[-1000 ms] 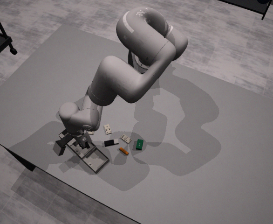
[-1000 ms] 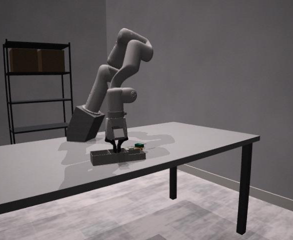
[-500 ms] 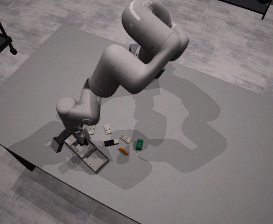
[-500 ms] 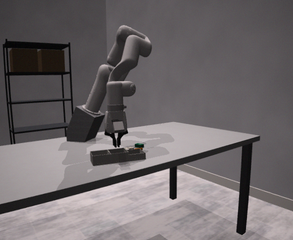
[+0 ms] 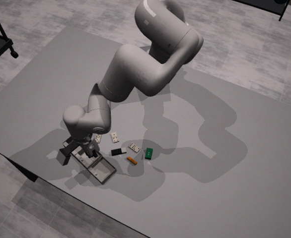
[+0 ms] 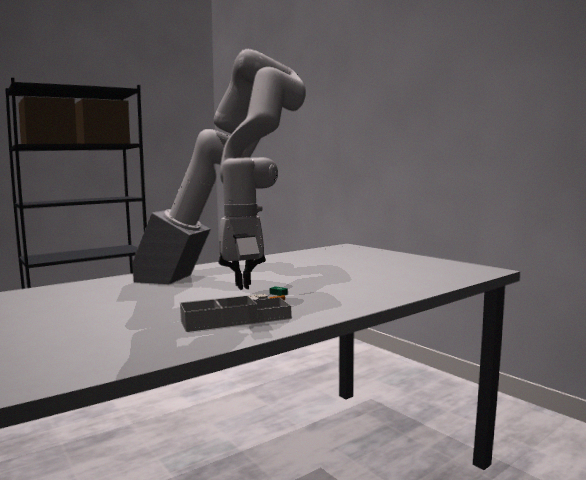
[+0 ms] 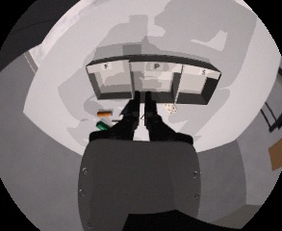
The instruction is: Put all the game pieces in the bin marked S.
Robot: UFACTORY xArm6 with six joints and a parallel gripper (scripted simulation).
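Observation:
My gripper [image 5: 93, 153] [image 6: 244, 283] [image 7: 142, 98] is slightly open with nothing between its fingers. It hangs a little above the middle of a grey bin with three compartments [image 5: 108, 178] [image 6: 231, 317] [image 7: 152, 58]. The bin's letters are F, P and S. Three white dominoes lie on the table behind the bin: one [image 5: 97, 138] half hidden by the wrist, one [image 5: 114, 137], and one [image 5: 134, 147] [image 6: 258, 296]. A black and white block [image 5: 118, 151], an orange piece [image 5: 131, 160] and a green block [image 5: 148, 152] [image 6: 278, 290] lie beside them.
The arm's base [image 6: 166, 253] stands at the back of the table. The table's front edge [image 5: 89, 205] runs close to the bin. A black shelf with boxes [image 6: 73, 170] stands beyond the table.

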